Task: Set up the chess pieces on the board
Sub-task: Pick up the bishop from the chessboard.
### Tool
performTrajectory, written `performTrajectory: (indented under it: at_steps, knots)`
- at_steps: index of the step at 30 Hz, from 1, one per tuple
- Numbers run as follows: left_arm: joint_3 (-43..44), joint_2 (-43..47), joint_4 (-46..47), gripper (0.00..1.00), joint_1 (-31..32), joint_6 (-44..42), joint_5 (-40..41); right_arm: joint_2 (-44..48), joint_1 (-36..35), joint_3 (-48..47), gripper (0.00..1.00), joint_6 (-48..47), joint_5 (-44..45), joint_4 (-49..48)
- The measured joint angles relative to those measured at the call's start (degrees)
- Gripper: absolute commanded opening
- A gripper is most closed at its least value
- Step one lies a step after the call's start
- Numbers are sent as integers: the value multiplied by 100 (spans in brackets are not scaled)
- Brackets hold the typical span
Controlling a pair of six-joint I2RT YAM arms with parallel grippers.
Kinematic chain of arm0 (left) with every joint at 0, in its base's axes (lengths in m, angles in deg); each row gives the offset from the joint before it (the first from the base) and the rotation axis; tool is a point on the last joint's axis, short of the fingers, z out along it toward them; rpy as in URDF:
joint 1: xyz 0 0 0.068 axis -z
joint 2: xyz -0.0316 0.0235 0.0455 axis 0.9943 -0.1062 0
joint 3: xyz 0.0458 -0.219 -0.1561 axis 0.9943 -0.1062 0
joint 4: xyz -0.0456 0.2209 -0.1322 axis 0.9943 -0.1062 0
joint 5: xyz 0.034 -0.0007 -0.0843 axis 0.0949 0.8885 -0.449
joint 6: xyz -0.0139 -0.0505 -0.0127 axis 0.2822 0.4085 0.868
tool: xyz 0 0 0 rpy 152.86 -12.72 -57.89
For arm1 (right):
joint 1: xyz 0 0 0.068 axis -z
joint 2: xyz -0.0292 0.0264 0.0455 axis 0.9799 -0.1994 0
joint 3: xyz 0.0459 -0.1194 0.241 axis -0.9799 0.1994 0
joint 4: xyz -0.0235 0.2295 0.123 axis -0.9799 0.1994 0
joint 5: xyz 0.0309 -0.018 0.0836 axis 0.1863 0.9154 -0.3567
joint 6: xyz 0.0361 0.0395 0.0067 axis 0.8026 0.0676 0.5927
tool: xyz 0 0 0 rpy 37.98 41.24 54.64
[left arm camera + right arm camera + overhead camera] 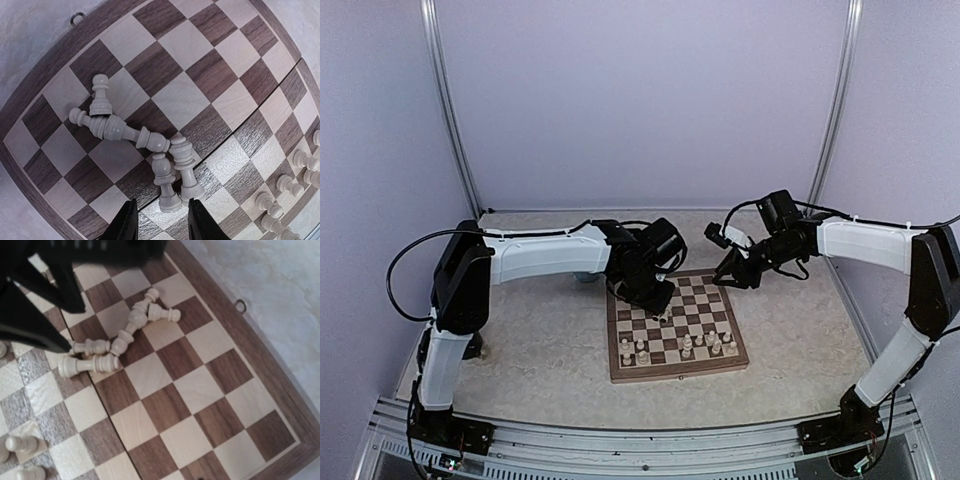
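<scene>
Jaws of the left gripper stand apart astride two toppled pale cream chess pieces on the brown-and-cream checkered wooden board; those of the right gripper are part open. Pick-up step, seemingly: the next move calls for closing on one piece alone.

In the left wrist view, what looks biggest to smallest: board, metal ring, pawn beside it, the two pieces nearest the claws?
1. board
2. two pieces, about alike; closeness to the camera enlarges them
3. pawn
4. metal ring
</scene>
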Motion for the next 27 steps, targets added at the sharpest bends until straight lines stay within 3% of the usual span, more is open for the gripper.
performTrajectory:
  at_steps: [21,27]
  knots:
    - [160,-431,-267,32,87,76,116,2,0,11,32,-81,-44,2]
    - [201,-472,-275,18,85,37,168,2,0,11,32,-79,-109,2]
